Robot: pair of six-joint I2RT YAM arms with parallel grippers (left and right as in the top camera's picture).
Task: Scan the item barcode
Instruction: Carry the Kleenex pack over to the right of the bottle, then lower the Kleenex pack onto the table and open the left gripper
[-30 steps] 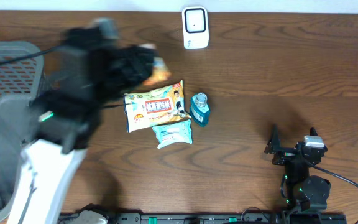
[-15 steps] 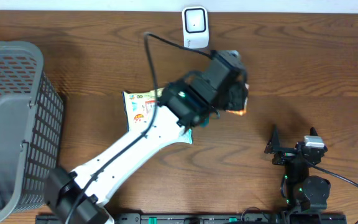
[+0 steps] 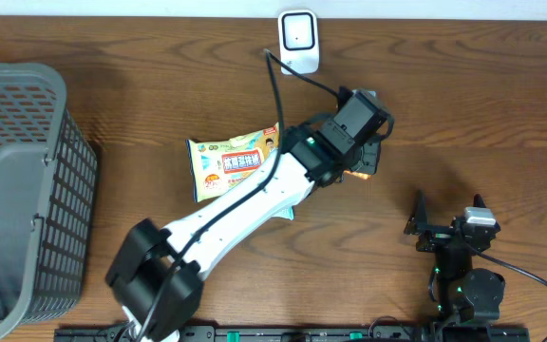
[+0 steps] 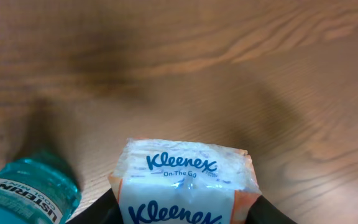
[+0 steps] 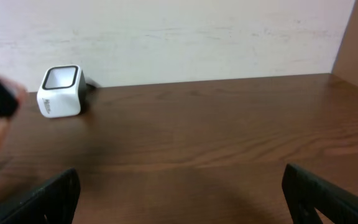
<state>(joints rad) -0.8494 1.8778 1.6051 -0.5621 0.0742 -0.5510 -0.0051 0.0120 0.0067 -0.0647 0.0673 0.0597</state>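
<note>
My left gripper (image 3: 364, 160) is shut on a Kleenex tissue pack (image 4: 185, 180), white with orange edges, held well above the wood to the right of the table's middle. In the left wrist view the black fingers (image 4: 101, 210) press both sides of the pack. From overhead only an orange corner of the pack (image 3: 361, 174) shows under the gripper. The white barcode scanner (image 3: 298, 42) stands at the back edge, also seen as the scanner (image 5: 59, 91) in the right wrist view. My right gripper (image 3: 447, 213) rests open and empty at the front right.
A grey mesh basket (image 3: 17, 190) fills the left side. A yellow snack packet (image 3: 235, 161) lies left of my left arm. A teal Listerine bottle (image 4: 23, 196) stands close beside the held pack. A cable (image 3: 275, 76) arcs from the arm toward the scanner.
The left arm has swung from beside the basket across to the right with the tissue pack in it, and has slowed near the table's middle right. The right arm has not moved.
</note>
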